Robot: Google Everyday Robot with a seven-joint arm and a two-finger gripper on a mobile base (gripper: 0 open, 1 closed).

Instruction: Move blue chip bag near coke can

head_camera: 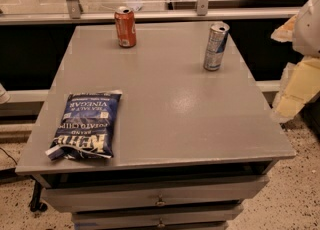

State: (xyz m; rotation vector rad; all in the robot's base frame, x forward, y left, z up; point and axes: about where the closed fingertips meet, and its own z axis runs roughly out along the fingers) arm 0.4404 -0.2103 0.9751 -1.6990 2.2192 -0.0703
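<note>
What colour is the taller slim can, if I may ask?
The slim can is silver and blue, camera view; the pincer hangs right of the table.

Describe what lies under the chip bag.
The chip bag lies flat on the grey table, near its front left corner. The patch beneath is covered, so nothing under it can be checked. The gripper hangs beyond the table's right edge, apart from the bag.
</note>
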